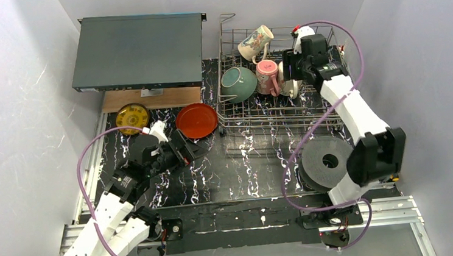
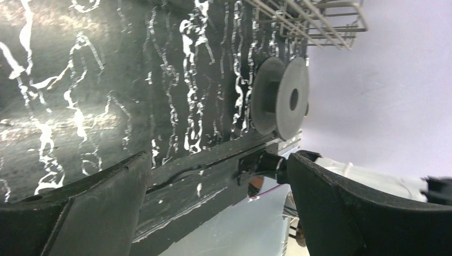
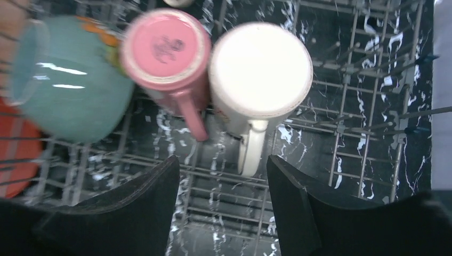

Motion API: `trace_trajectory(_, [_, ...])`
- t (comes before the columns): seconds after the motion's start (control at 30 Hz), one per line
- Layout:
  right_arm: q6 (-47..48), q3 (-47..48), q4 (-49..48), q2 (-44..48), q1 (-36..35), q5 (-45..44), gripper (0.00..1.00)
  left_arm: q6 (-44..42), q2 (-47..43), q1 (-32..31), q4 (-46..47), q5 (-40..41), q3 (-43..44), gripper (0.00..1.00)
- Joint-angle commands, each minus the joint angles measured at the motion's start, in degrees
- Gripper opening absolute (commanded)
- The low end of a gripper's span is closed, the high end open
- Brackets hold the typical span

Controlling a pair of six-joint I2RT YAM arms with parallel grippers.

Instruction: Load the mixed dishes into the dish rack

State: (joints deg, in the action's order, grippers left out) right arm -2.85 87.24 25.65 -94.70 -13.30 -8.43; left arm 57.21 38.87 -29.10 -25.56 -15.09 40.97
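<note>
white mug [image 3: 260,69] | upside down in dish rack [image 1: 272,123], just ahead of right hand [image 3: 223,162] | hand open, empty

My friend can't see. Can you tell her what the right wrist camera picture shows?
A white mug and a pink mug sit upside down, side by side, in the wire dish rack, with a teal bowl tipped at the picture's left. The right gripper hangs above them, jaws open and empty.
</note>
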Motion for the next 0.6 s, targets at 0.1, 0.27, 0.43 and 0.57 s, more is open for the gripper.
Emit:
trace_trajectory(0.1, [-5.73,-8.74,-3.13,18.41,-5.24,7.58,0.72,0.1,-1.44,-0.15,-2.74,4.81,-5.83,0.99])
trace_trajectory(0.27, [-11.65,-18.66,-8.1,28.61,-13.11,15.86,0.74,4.35,1.53,-0.12,-1.08,9.73,-8.94,0.94])
trace_trajectory(0.43, [-21.79,-30.14,-19.66,37.06,-22.15,22.5,0.75,11.24,7.42,-0.11,10.66,13.08,-12.64,0.95])
trace_trajectory(0.57, [-24.61,-35.79,-25.1,40.82,-26.59,23.35,0.76,15.53,12.76,-0.08,18.48,17.45,-14.52,0.93])
